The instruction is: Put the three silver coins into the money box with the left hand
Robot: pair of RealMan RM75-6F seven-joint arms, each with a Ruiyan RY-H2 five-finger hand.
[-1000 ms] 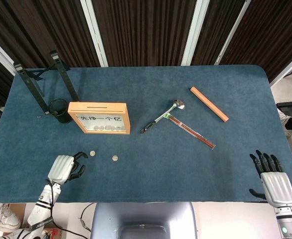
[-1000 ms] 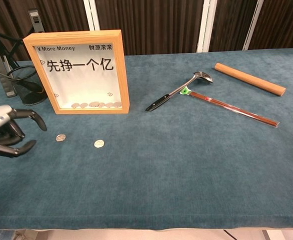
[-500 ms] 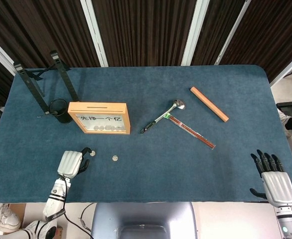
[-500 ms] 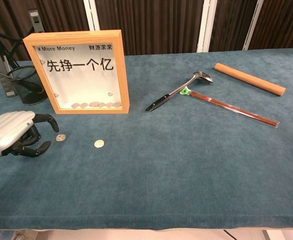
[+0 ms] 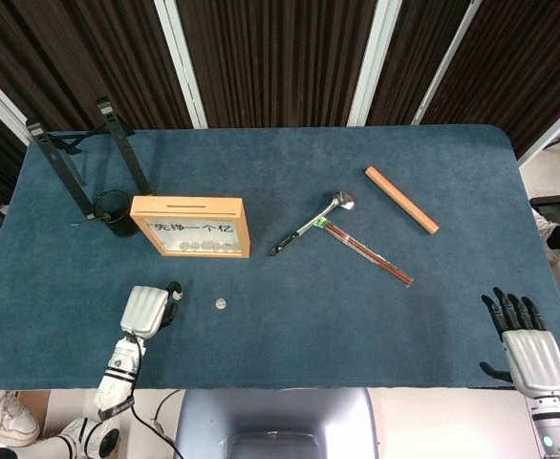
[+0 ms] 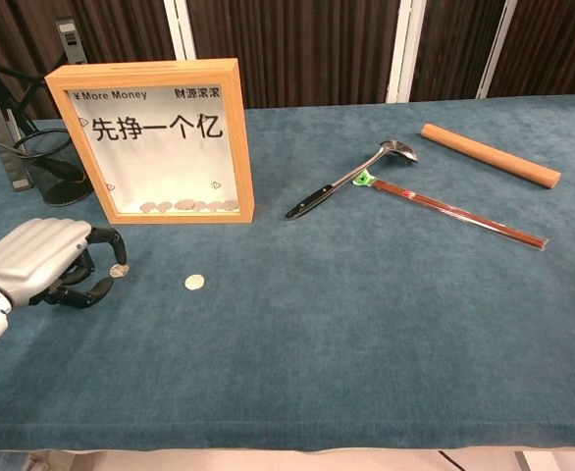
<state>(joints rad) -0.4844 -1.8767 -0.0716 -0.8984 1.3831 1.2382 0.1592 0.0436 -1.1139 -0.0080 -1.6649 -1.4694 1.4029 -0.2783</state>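
The wooden money box (image 5: 189, 227) (image 6: 160, 142) stands upright with a slot in its top; several coins lie behind its window. One silver coin (image 5: 221, 304) (image 6: 194, 282) lies loose on the blue cloth in front of it. A second silver coin (image 6: 119, 270) lies just left of that one, right at a fingertip of my left hand (image 5: 146, 311) (image 6: 44, 263). That hand hovers low with its fingers curled over this coin and its thumb below, a gap between them. In the head view this coin still shows at the fingertip. My right hand (image 5: 533, 359) hovers at the front right edge, fingers spread, holding nothing.
A black cup (image 5: 116, 212) and a black stand (image 5: 65, 163) sit left of the box. A spoon (image 5: 311, 226), packed chopsticks (image 5: 366, 251) and a wooden rod (image 5: 400, 199) lie to the right. The table edge (image 5: 261, 387) runs close behind my left hand.
My left hand has moved right and forward to the left coin; its fingertip now reaches the coin. Both loose coins and my right hand have stayed put.
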